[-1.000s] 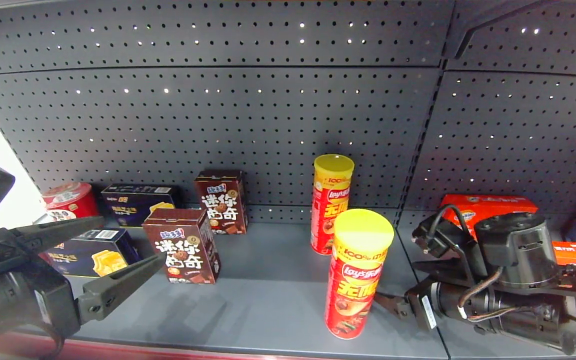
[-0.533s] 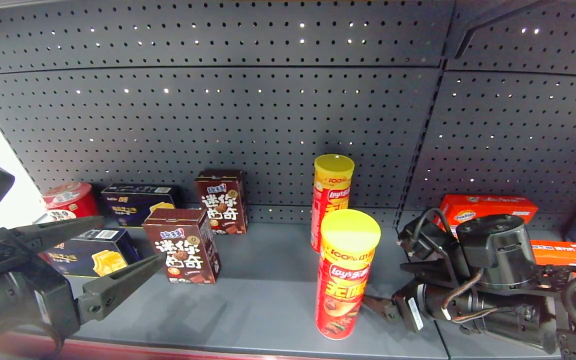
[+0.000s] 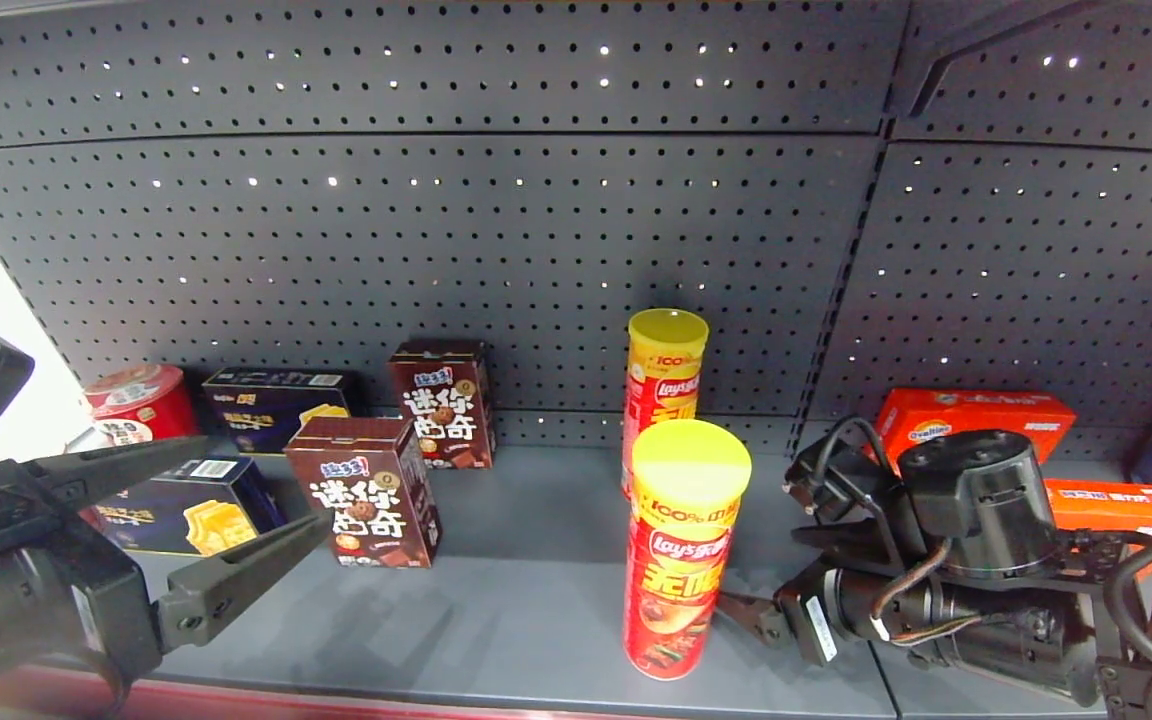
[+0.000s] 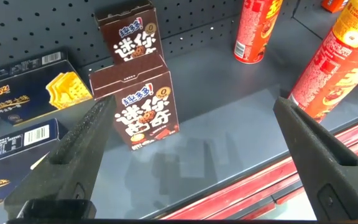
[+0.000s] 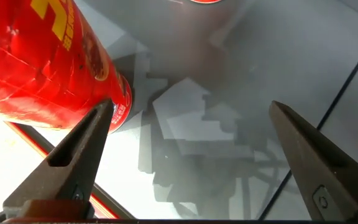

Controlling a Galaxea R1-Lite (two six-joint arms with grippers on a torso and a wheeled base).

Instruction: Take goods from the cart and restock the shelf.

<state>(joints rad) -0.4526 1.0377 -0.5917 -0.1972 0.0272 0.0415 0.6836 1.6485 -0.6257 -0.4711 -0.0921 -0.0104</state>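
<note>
A red chip can with a yellow lid point(image 3: 681, 550) stands upright near the front edge of the grey shelf point(image 3: 526, 590). A second, identical can point(image 3: 663, 395) stands behind it. My right gripper point(image 3: 741, 612) is low at the front can's right side and open. In the right wrist view the can point(image 5: 48, 68) is outside the gap of that gripper point(image 5: 188, 106), right by one finger point(image 5: 86, 155). My left gripper point(image 3: 266, 480) hangs open before the shelf's left part. It is empty, and faces a brown snack box point(image 4: 138, 106).
A second brown box point(image 3: 441, 400) stands further back. Dark blue boxes point(image 3: 186, 505) and a red tub point(image 3: 136, 400) fill the far left. Orange boxes point(image 3: 976, 415) lie behind the right arm. Bare shelf floor point(image 3: 536, 520) lies between the brown boxes and the cans.
The front can has shifted left and stands straighter than a second ago. My right arm has moved left along with it. The left arm has stayed put.
</note>
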